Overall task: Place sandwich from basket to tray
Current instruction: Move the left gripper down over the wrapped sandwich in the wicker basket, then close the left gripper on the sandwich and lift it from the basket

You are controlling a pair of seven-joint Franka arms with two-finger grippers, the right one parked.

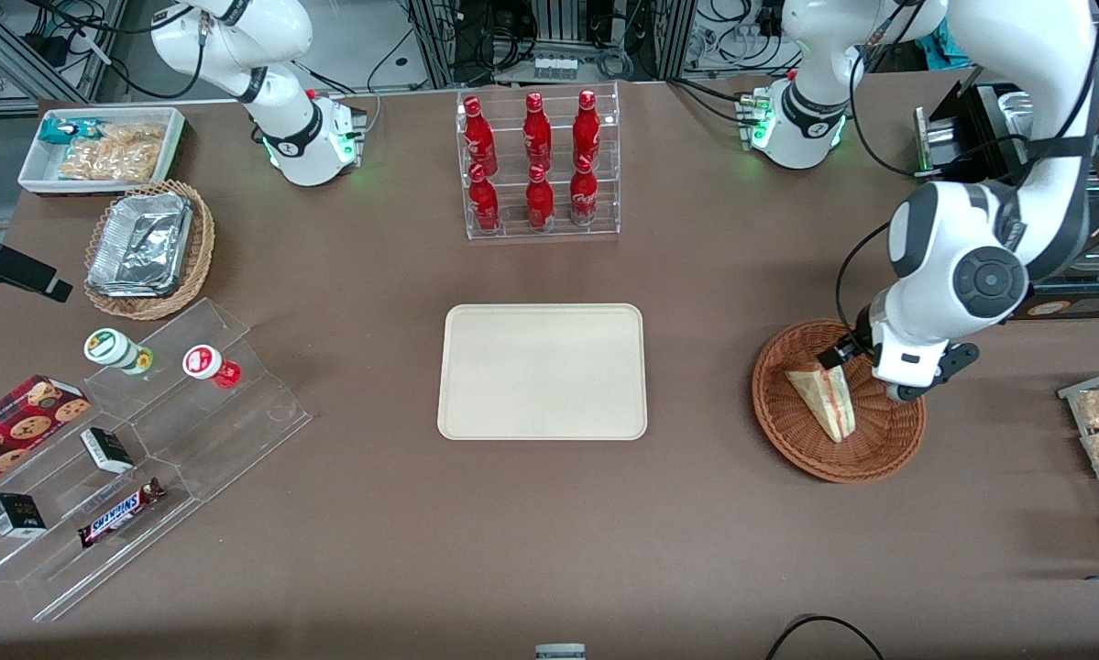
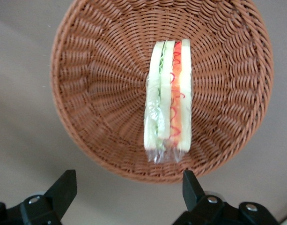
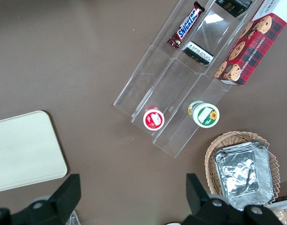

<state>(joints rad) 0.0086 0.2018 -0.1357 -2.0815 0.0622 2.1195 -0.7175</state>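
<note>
Sandwich (image 2: 169, 96), wrapped wedge, lies in woven wicker basket (image 2: 91, 93); pincer (image 2: 129, 185) hovers above, spread wide.

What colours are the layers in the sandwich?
White bread with red and green filling in the sandwich; clearest in the left wrist view.

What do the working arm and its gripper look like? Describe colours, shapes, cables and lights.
The working arm has glossy white rounded shells with dark grey joints, one capped by a round black disc. Black cables run along it, and its white base shows a green light. The gripper, above the basket holding the sandwich, has two black wedge-shaped fingers, spread open.
</note>
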